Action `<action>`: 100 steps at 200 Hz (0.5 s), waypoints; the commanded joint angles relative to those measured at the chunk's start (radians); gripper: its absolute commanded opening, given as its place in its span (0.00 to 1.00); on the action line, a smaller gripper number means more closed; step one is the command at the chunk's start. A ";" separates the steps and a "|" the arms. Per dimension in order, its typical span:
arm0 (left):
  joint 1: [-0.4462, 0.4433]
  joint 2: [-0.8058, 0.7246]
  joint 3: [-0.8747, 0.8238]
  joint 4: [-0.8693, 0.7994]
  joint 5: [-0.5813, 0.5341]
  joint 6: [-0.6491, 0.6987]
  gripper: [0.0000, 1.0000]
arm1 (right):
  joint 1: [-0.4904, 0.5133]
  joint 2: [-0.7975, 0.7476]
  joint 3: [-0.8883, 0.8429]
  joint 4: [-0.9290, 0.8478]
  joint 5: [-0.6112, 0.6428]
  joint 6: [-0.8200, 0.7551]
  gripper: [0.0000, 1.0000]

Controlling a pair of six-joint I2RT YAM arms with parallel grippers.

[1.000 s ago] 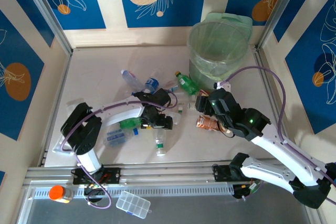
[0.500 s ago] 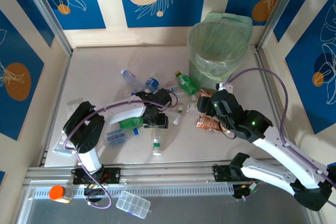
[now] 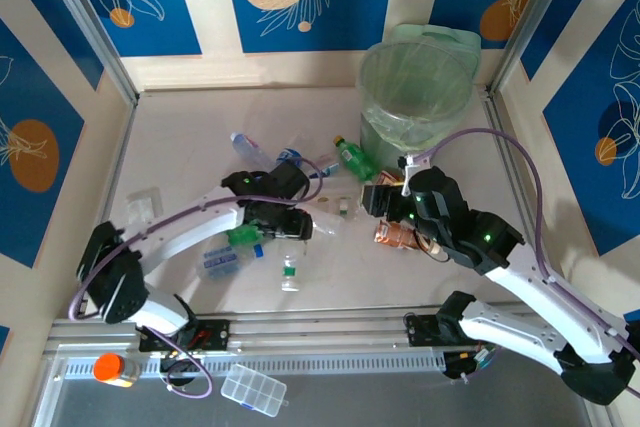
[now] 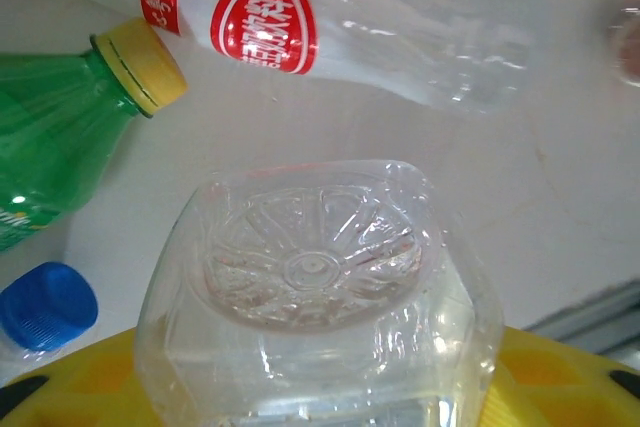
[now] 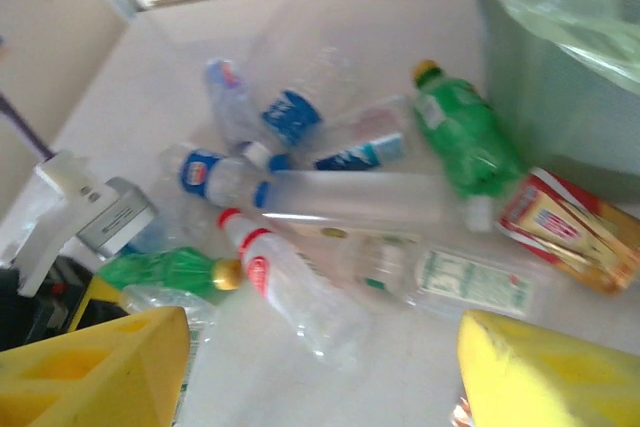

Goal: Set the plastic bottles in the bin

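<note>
The plastic bottles lie scattered mid-table in front of the pale-green bin [image 3: 415, 92]. My left gripper [image 3: 288, 219] is shut on a clear bottle [image 4: 320, 287] whose ribbed base faces the left wrist camera, between yellow fingers [image 4: 80, 377]. Beyond it lie a red-labelled clear bottle [image 4: 300, 32] and a green bottle [image 4: 55, 147] with a yellow cap. My right gripper [image 5: 320, 372] hangs open above the red-labelled bottle [image 5: 290, 287], touching nothing. Around it are a green bottle [image 5: 465, 132], a green-and-white-labelled bottle [image 5: 445, 275] and blue-labelled bottles [image 5: 290, 117]. The bin [image 5: 560, 47] fills that view's upper right.
A copper-red crushed pack [image 3: 400, 235] lies under the right wrist. The clear bottle [image 3: 290, 272] toward the front edge is the one in my left gripper. An orange-capped jar [image 3: 115, 369] and a clear compartment box [image 3: 253, 389] sit off the table, below the rail.
The left arm has stretched out, its elbow swinging down-left and its gripper shifting up-left with the clear bottle. That bottle, near the front, was carried up and slightly left. The right gripper edged left.
</note>
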 commanded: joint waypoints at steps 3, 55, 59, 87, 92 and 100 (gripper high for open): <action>0.028 -0.116 0.044 -0.030 0.024 0.073 0.52 | -0.002 0.024 0.029 0.103 -0.148 -0.113 0.71; 0.188 -0.262 0.089 0.064 0.139 0.114 0.49 | -0.019 0.180 0.141 0.078 -0.327 -0.146 0.71; 0.204 -0.270 0.087 0.080 0.156 0.111 0.49 | -0.019 0.190 0.145 0.079 -0.341 -0.149 0.71; 0.315 -0.331 0.047 0.225 0.300 0.094 0.50 | -0.048 0.266 0.170 0.091 -0.493 -0.176 0.71; 0.332 -0.336 0.039 0.258 0.323 0.091 0.50 | -0.058 0.276 0.171 0.104 -0.527 -0.172 0.72; 0.355 -0.342 0.028 0.310 0.370 0.077 0.51 | -0.072 0.292 0.171 0.124 -0.575 -0.161 0.71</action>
